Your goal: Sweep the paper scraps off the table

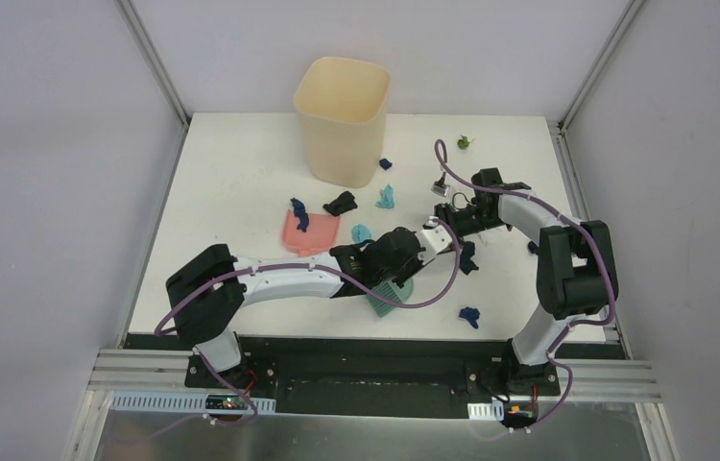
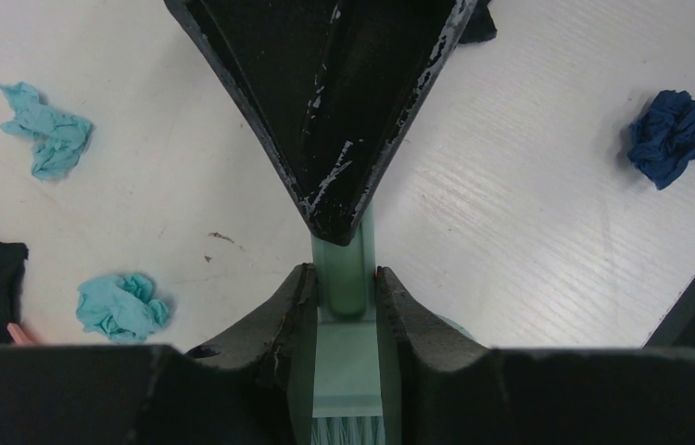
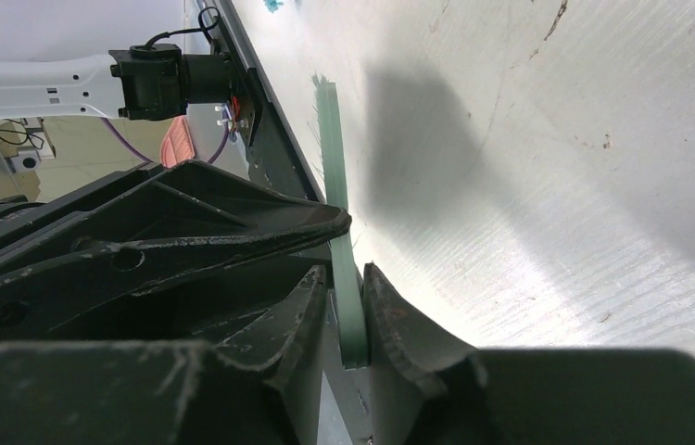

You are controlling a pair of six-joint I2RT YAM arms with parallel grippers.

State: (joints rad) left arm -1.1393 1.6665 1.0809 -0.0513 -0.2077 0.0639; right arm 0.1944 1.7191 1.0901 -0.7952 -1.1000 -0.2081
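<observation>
My left gripper [image 1: 414, 252] [image 2: 344, 278] is shut on the neck of the green hand brush [image 1: 385, 294] [image 2: 346, 357], whose bristles sit under my left wrist. My right gripper [image 1: 453, 230] [image 3: 348, 278] meets it from the right, its jaws closed round the thin handle end of the brush [image 3: 334, 176]. Paper scraps lie scattered on the white table [image 1: 231, 182]: teal ones [image 1: 386, 198] [image 1: 361, 232] [image 2: 47, 139] [image 2: 121, 306], dark blue ones [image 1: 469, 315] [image 1: 385, 163] [image 2: 677, 139], a black one [image 1: 341, 203] and a green one [image 1: 465, 142].
A pink dustpan [image 1: 310, 233] lies left of the grippers with a dark blue scrap [image 1: 300, 217] on it. A tall cream bin [image 1: 342, 120] stands at the back middle. Further dark scraps [image 1: 533, 247] [image 1: 468, 259] lie close to my right arm.
</observation>
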